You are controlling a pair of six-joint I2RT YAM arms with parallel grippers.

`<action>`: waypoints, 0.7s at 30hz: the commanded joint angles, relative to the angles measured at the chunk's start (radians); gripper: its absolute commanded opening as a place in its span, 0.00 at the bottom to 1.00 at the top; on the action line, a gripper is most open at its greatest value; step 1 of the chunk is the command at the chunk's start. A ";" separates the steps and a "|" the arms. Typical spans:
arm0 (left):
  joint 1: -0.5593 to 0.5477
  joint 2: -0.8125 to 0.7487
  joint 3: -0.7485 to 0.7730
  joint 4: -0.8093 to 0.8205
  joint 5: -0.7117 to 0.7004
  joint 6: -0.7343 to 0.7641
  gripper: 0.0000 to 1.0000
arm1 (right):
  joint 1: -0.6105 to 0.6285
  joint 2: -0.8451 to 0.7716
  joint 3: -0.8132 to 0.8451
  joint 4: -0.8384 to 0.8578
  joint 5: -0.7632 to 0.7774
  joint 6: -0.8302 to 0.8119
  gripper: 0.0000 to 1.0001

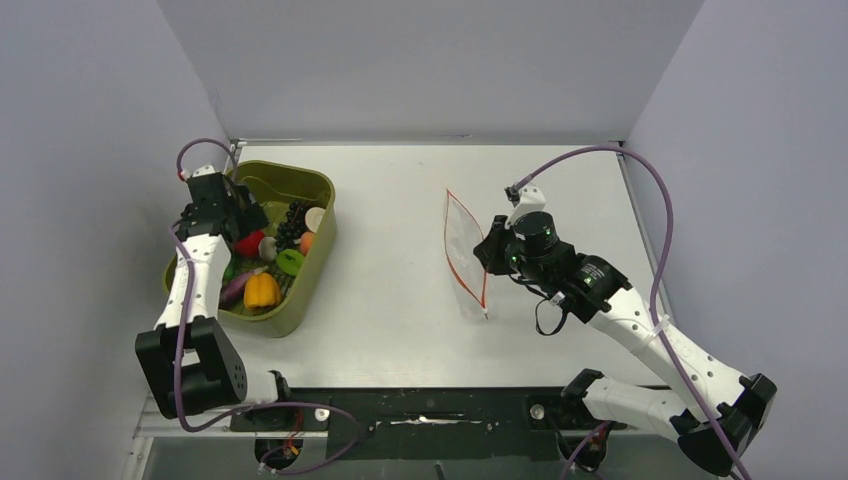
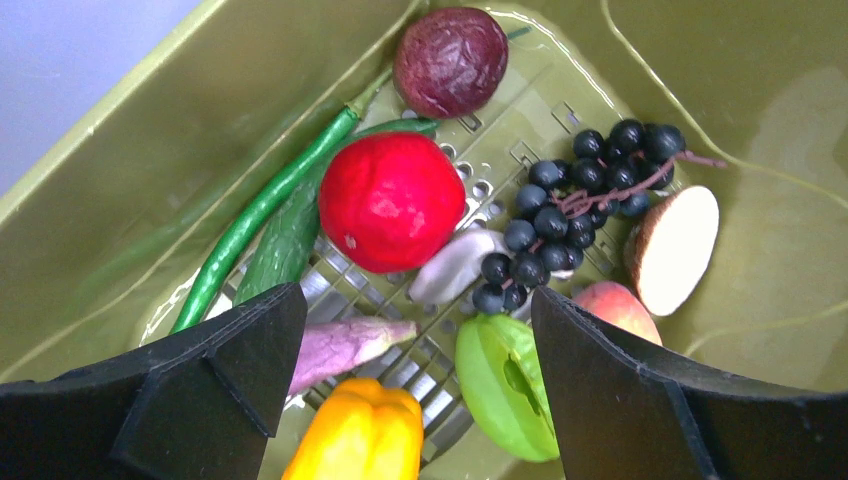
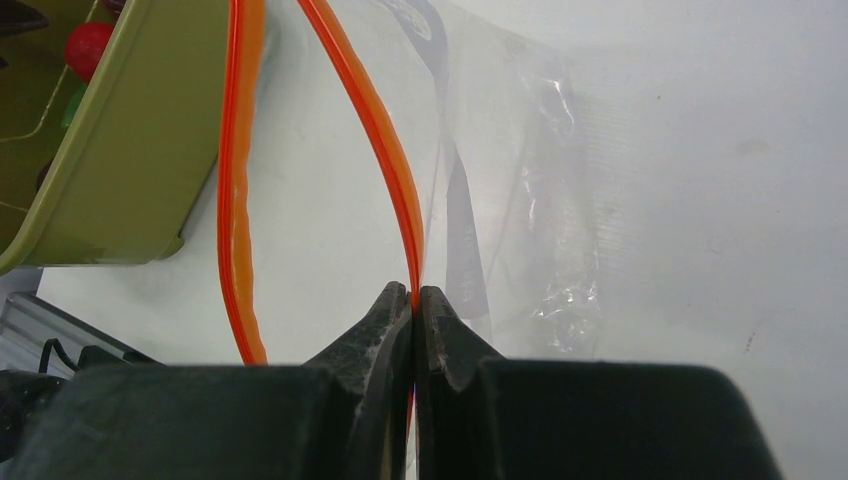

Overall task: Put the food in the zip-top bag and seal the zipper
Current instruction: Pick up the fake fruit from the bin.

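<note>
From above you see the zip-top bag (image 1: pixel 462 240) held up over the desk (image 1: pixel 390 250), well apart from the tub (image 1: pixel 300 300) holding the food (image 1: pixel 262 290). Your right wrist view shows the right tool (image 3: pixel 413 295) clenched on the zipper (image 3: pixel 375 130). Your left wrist view shows the left tool (image 2: pixel 415 305) released above the food.

Lab test cell; grey partition walls (image 1: pixel 420 60) around a white table (image 1: pixel 400 300); bolted robot arms (image 1: pixel 190 290)
</note>
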 commanded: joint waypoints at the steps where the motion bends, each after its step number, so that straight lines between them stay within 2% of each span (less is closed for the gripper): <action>1: 0.047 0.031 0.019 0.110 0.034 -0.023 0.84 | 0.006 -0.024 0.000 0.029 -0.010 -0.015 0.00; 9: 0.060 0.090 0.002 0.158 0.047 -0.040 0.82 | 0.005 -0.041 0.000 0.023 0.006 -0.026 0.00; 16: 0.060 0.167 0.007 0.170 0.029 -0.027 0.89 | 0.002 -0.029 0.007 0.027 0.015 -0.044 0.00; 21: 0.059 0.208 0.014 0.189 0.023 -0.026 0.90 | 0.002 -0.027 0.001 0.034 0.006 -0.049 0.00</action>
